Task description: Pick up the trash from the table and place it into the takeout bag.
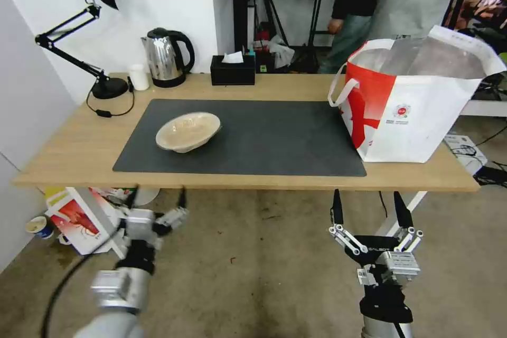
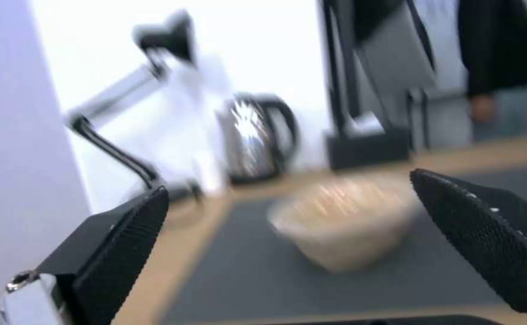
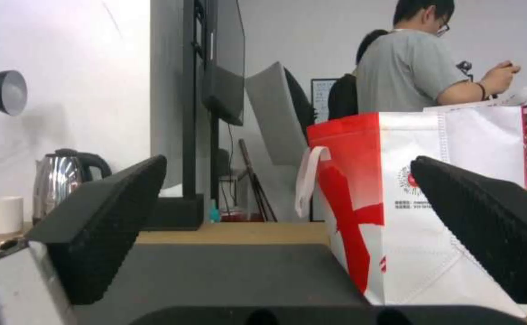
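Note:
A shallow beige bowl (image 1: 187, 131), the trash in view, sits on the left half of the dark grey mat (image 1: 274, 137) on the light-wood table (image 1: 68, 153). The white takeout bag (image 1: 417, 111) with a red side panel stands open at the table's right end. My left gripper (image 1: 157, 198) hangs open in front of the table's front edge, in front of the bowl (image 2: 342, 221), with nothing between its fingers (image 2: 119, 243). My right gripper (image 1: 369, 210) is open and empty too, in front of the front edge and facing the takeout bag (image 3: 432, 203).
At the table's back stand a black desk lamp (image 1: 100, 84), a small white cup (image 1: 139, 76), a steel kettle (image 1: 166, 58) and a black tissue box (image 1: 232, 69). A smaller red-and-white bag (image 1: 79, 219) lies on the floor at left. A person (image 1: 401, 0) stands behind the table.

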Controlling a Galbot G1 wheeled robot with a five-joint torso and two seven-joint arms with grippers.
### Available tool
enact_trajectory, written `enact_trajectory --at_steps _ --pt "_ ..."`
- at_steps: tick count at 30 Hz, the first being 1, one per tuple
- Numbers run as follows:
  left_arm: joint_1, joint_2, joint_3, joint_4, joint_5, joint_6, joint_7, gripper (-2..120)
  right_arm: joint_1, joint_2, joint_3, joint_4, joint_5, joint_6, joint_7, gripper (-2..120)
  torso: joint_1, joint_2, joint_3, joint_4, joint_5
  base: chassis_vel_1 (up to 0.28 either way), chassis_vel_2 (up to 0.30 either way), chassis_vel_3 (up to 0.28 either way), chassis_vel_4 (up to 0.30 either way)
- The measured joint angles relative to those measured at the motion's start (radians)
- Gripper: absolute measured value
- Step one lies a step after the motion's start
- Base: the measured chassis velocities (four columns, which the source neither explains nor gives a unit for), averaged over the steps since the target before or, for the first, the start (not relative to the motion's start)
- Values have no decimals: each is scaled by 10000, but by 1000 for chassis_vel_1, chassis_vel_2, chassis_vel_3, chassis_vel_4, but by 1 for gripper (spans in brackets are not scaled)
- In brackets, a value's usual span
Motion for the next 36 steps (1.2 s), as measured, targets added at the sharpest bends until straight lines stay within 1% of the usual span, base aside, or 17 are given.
enact_trajectory --at_steps 3,4,6,7,9,11,12,13,14,15,16,18,19,21,23,25,36 --pt "-465 95 -949 183 -557 -817 179 100 0 0 0 0 0 0 0 100 0 0 0 0 0 0 0 0 0" --pt "-465 95 -949 183 -557 -817 179 100 0 0 0 0 0 0 0 100 0 0 0 0 0 0 0 0 0" --pt "-880 183 -1795 349 -1050 -1541 341 100 0 0 0 0 0 0 0 100 0 0 0 0 0 0 0 0 0" --pt "-880 183 -1795 349 -1050 -1541 341 100 0 0 0 0 0 0 0 100 0 0 0 0 0 0 0 0 0" --pt "-1250 265 -2567 498 -1506 -2210 491 100 0 0 0 0 0 0 0 100 0 0 0 0 0 0 0 0 0" --pt "-1540 326 -3144 613 -1845 -2707 599 100 0 0 0 0 0 0 0 100 0 0 0 0 0 0 0 0 0" --pt "-1540 326 -3144 613 -1845 -2707 599 100 0 0 0 0 0 0 0 100 0 0 0 0 0 0 0 0 0" --pt "-1731 370 -3531 685 -2072 -3032 660 100 0 0 1 0 0 0 0 100 0 0 0 0 3 0 0 0 0" --pt "-1740 441 -3801 597 -2381 -3192 822 100 0 0 0 0 1 0 -1 100 0 -1 0 -4 -13 0 0 0 0" --pt "-1664 518 -3975 389 -2591 -3275 951 100 -2 -1 5 0 1 0 0 100 2 -1 2 -1 -11 0 0 0 0" --pt "-1599 582 -4086 179 -2748 -3341 1098 100 2 0 1 0 0 -1 -2 100 0 0 0 1 15 0 0 0 0" --pt "-1521 627 -4121 106 -2826 -3351 1244 100 2 0 1 -1 1 -1 -1 100 -1 3 0 5 14 0 0 0 0" --pt "-1466 675 -4103 102 -2847 -3332 1351 100 0 -1 2 0 1 -1 -2 100 -2 3 0 0 -13 0 0 0 0" --pt "-1418 784 -4055 91 -2855 -3237 1483 100 0 0 1 -1 1 -1 -1 100 -2 3 0 0 8 0 0 0 0" --pt "-1414 897 -3992 93 -2890 -3135 1604 100 0 -1 1 -1 1 -1 -1 100 -1 3 1 0 -1 0 0 0 0" --pt "-1422 1094 -3856 133 -2945 -3007 1804 100 0 -1 1 -1 1 -1 -1 100 -2 3 1 -1 7 0 0 0 0" --pt "-1516 1305 -3333 433 -2928 -2791 2215 100 0 -1 1 -1 1 -1 0 100 -1 2 -1 0 1 0 0 0 0"
